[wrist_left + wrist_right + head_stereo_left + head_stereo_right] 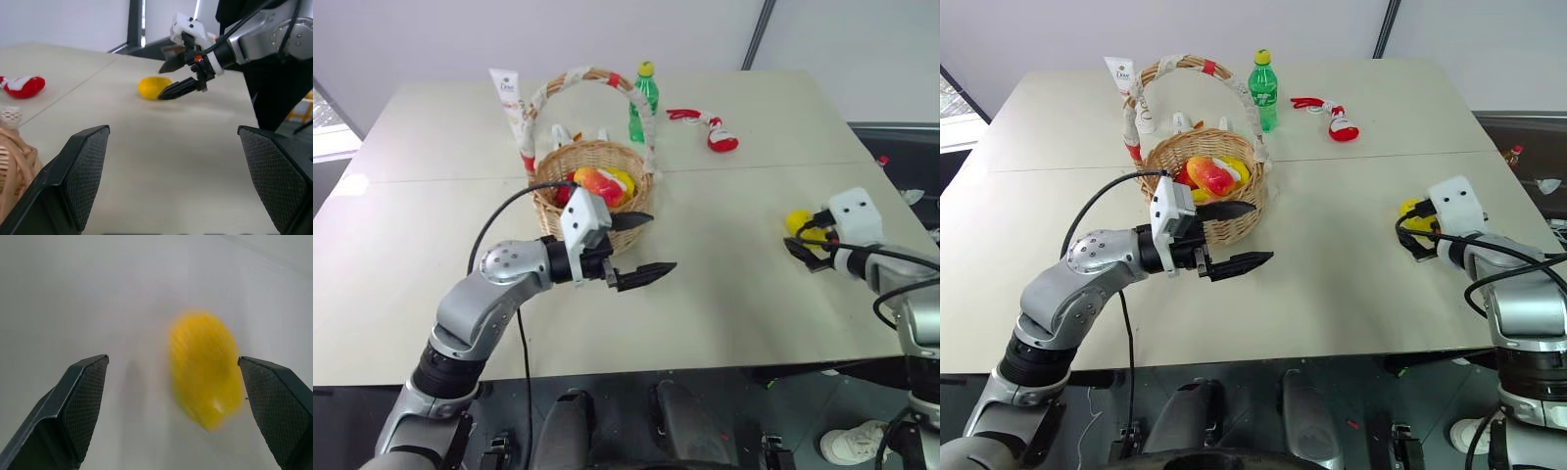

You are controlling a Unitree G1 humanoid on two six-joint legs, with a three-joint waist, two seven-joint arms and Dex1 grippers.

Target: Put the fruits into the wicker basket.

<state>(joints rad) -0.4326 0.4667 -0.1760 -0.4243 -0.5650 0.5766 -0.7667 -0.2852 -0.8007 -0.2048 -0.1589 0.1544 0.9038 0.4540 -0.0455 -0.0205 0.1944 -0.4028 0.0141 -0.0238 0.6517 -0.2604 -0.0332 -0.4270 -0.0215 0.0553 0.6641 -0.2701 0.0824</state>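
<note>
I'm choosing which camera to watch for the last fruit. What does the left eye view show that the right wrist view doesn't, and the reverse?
Left eye view alone: the wicker basket with fruits inside, the green bottle, the red-and-white toy, and the open left gripper.

Right wrist view alone: nothing extra, just a close look between the fingers.

Both: the lemon on the table, just ahead of the open right gripper.

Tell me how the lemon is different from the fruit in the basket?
The lemon lies alone on the table by the open right pincer; the mango sits inside the wicker basket. The lemon is all yellow; the mango is red-orange. Both are small toy fruits.
</note>
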